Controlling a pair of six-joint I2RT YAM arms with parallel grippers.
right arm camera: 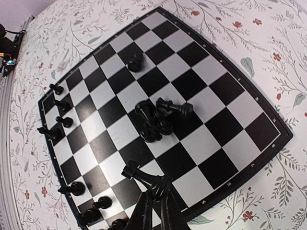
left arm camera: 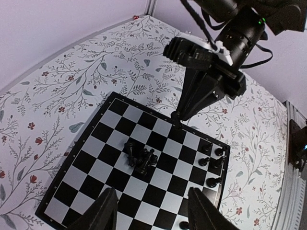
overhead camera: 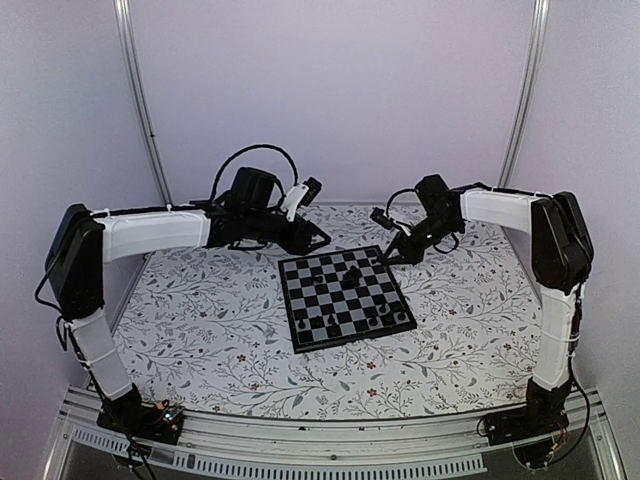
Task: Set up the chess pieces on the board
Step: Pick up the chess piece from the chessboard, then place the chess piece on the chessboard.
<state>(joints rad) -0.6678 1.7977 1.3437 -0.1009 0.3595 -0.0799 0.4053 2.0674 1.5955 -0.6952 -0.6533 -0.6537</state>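
1. The right hand (right arm camera: 157,192) is clenching one piece (right arm camera: 143,176) low on its stem. The piece is leaning, its crown pointing away from the fingers, over the squares at the far right corner of the board (right arm camera: 225,91).
2. Judging by the grip, the hand is about to carry this piece to a free square in the edge row.
3. Because the piece is leaning, the wrist is likely needing to turn it upright before the base meets the board. Otherwise it is risking a landing on its rim and a topple.
4. The row (right arm camera: 62,120) of standing pieces is lining the near edge, across the board from the hand. I am judging a straight descent from above safest, so the fingers are not brushing a neighbour.
5. A heap (right arm camera: 158,117) of fallen pieces is lying mid-board, several of them touching. A path along the edge is looking safer than one across the middle.
6. The left hand (left arm camera: 153,215) is hanging released, with nothing between its fingers, over the opposite side of the board. It is well apart from the right one, and holding off there is looking wise.
7. I am advising letting go only with the base sitting flat and centred, then rising straight up, since such small pieces are probably tipping at a nudge.
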